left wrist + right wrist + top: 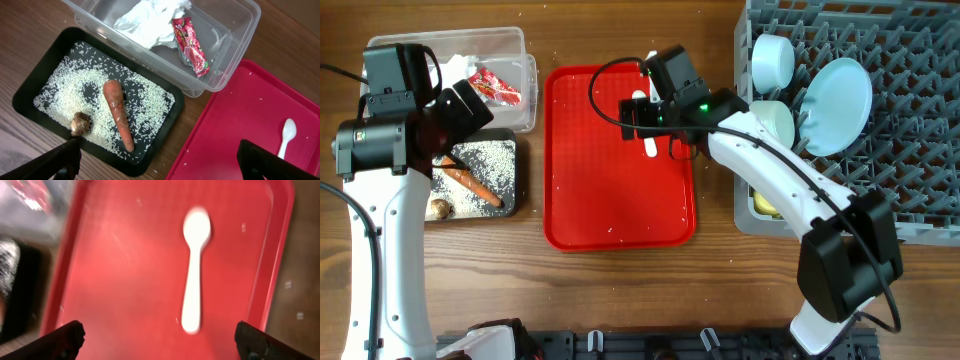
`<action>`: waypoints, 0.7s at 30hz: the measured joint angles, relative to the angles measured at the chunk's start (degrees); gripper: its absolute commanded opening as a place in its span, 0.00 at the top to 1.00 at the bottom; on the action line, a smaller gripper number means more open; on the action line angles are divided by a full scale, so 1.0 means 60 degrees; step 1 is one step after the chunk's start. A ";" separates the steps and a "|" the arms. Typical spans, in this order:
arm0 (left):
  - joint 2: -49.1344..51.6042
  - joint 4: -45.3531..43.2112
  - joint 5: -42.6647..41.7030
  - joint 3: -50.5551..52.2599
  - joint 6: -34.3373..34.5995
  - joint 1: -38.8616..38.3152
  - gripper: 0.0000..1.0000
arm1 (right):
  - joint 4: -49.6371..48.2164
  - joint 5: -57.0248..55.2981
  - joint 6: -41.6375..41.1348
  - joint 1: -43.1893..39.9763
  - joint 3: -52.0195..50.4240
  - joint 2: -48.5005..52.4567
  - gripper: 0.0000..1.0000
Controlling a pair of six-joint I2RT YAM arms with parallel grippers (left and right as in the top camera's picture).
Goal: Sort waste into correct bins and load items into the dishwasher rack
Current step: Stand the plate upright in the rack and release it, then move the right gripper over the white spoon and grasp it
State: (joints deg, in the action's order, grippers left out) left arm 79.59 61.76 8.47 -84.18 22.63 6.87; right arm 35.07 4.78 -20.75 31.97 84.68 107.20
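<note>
spoon [196, 270] lies flat near the red tray's [580, 200] far right corner. right claw [159, 339] hangs above, fingers wide apart, empty. centre over the handle, lower straight, pinch across it.

Robot lab bench staged as kitchen, wooden table [720, 295], grey dishwasher rack [920, 170], red tray [610, 180], white robot arms [770, 170]

From my end the right gripper [160, 340] hangs over the red tray [115, 270] with fingers spread wide. The white spoon [195, 275] is lying flat between them, bowl end up-frame. Pretty blurry though.
</note>
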 measured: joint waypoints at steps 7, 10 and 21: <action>0.0000 0.0007 0.0000 0.0000 0.0000 0.0000 0.00 | 0.4029 -0.0022 0.0801 -0.0004 0.2645 0.0295 0.00; 0.0000 0.0000 0.0000 0.0000 0.0000 0.0000 0.00 | 0.4466 -0.0098 0.1271 -0.0004 0.3880 0.0295 0.00; 0.0000 0.0000 0.0000 0.0000 0.0000 0.0000 0.00 | 0.1494 0.0517 0.2007 -0.0004 0.4040 0.2299 0.12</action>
State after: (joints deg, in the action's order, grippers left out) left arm 79.59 61.76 8.47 -84.18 22.63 6.87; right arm 44.03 7.88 -8.71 31.94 108.92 120.99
